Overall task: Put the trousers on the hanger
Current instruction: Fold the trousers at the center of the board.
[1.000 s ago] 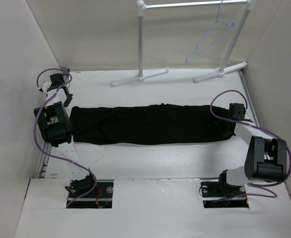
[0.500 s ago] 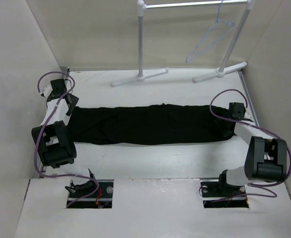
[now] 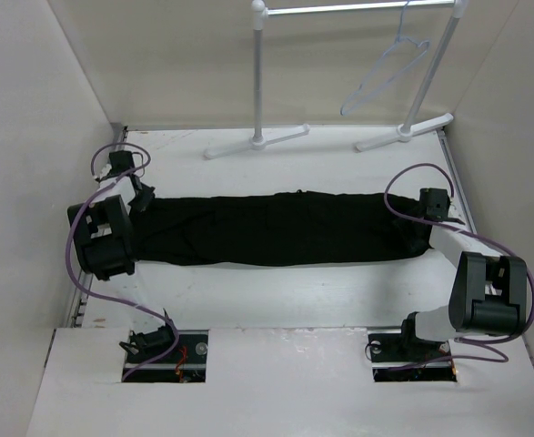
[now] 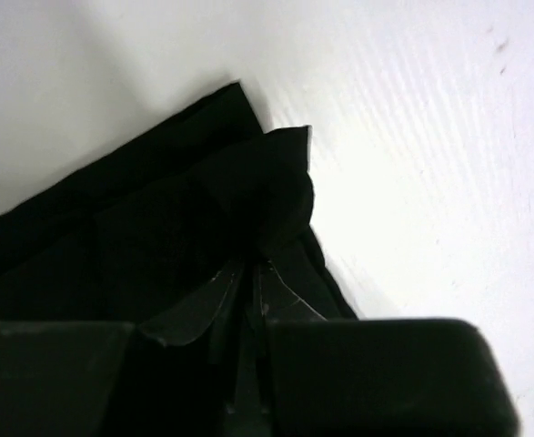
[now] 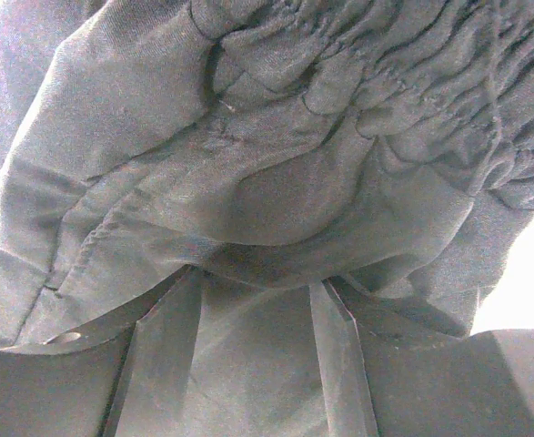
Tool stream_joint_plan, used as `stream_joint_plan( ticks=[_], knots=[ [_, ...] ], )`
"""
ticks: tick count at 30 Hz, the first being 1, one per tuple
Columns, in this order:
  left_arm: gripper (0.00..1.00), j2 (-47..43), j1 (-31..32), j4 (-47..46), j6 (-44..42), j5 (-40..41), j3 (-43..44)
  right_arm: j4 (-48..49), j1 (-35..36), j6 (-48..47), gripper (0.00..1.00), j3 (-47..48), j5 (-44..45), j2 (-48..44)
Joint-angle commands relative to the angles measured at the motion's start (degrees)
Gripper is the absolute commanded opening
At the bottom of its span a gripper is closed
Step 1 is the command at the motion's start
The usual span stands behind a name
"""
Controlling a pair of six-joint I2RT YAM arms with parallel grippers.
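The black trousers (image 3: pixel 276 228) lie stretched flat across the table from left to right. My left gripper (image 3: pixel 145 197) is at their left end. In the left wrist view its jaws (image 4: pixel 248 266) are almost together with nothing between them, just over the trouser-leg fabric (image 4: pixel 276 196). My right gripper (image 3: pixel 420 231) is at the right end, where its fingers (image 5: pixel 339 350) stand part-way open over the fabric near the gathered waist. The pale hanger (image 3: pixel 387 73) hangs from the rack bar at the back right, far from both grippers.
The white tube garment rack (image 3: pixel 259 82) stands at the back, its feet (image 3: pixel 253 144) on the table behind the trousers. Walls close in the table on the left, back and right. Purple cables loop off both arms.
My left arm has moved its gripper slightly to the right and nearer, at the left end of the trousers. The right arm and the trousers have not moved.
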State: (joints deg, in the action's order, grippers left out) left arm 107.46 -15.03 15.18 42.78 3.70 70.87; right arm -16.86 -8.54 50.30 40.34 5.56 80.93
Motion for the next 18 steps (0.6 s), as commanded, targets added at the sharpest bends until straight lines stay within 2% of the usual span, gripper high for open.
stream_joint_plan(
  ticks=[1,7,10,13,16,18],
  knots=[
    [0.05,1.3,-1.3,-0.8,0.5,2.1,2.9,2.3,0.2,-0.6,0.55,0.0,1.1,-1.4],
    [0.03,2.4,-3.7,-0.1,0.7,7.0,6.3,1.6,-0.6,-0.7,0.55,0.5,1.8,0.8],
    [0.06,4.0,-4.4,0.0,0.7,7.6,8.6,1.3,-0.6,-0.9,0.55,0.8,2.1,1.2],
    [0.14,4.2,-4.4,-1.4,0.8,7.4,8.8,0.7,-0.2,-0.9,0.55,1.8,2.2,1.2],
    [0.33,2.2,-4.1,-1.8,1.5,6.1,8.8,-0.4,-0.2,-1.1,0.57,3.1,2.0,0.3],
    [0.40,-1.8,-2.8,-1.0,3.2,5.4,7.5,-1.2,0.1,-1.3,0.60,4.4,1.2,-0.8]
  ],
)
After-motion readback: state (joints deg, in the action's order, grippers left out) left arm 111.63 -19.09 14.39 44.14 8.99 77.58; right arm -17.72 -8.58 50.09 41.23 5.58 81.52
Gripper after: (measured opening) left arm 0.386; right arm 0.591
